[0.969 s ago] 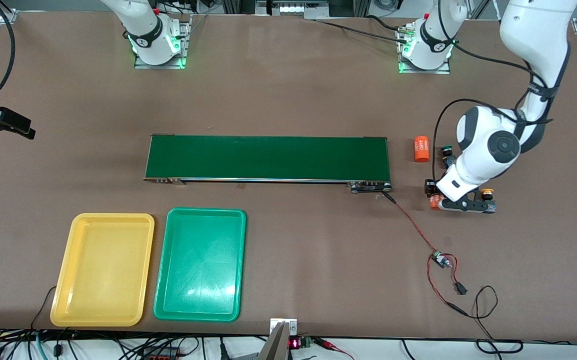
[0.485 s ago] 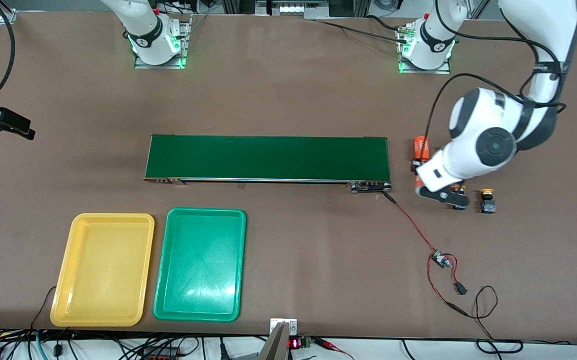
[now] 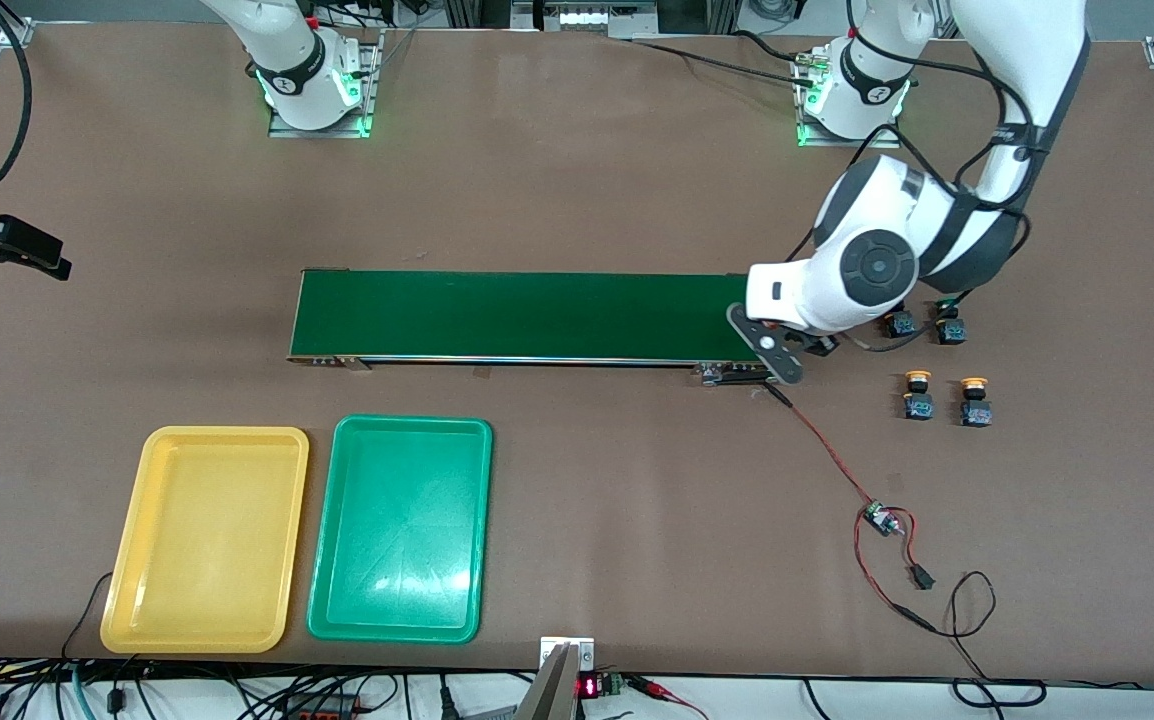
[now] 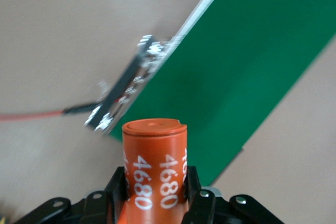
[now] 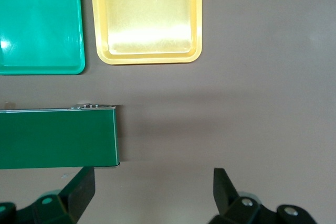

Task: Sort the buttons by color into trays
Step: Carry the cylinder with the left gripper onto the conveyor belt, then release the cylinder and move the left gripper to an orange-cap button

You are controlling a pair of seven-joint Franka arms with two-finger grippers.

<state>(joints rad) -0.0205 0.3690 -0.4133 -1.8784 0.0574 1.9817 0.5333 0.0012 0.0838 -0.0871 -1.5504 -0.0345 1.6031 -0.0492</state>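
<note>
The left hand (image 4: 155, 198) grips an orange 4680 cylinder (image 4: 154, 169) over the conveyor belt's (image 3: 537, 315) end; four buttons (image 3: 917, 393) sit at right-centre of the frame. The right hand (image 5: 152, 190) waits with fingers spread wide, empty, above the tabletop (image 3: 637, 500). The yellow tray (image 3: 207, 540) and green tray (image 3: 402, 528) lie lower left.

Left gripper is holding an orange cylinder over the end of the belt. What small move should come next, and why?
Probably lower and release it onto the belt. The left gripper is shut on the orange cylinder, over the end of the green conveyor belt toward the left arm's end. Both trays, yellow and green, hold nothing. The right gripper waits open.
</note>
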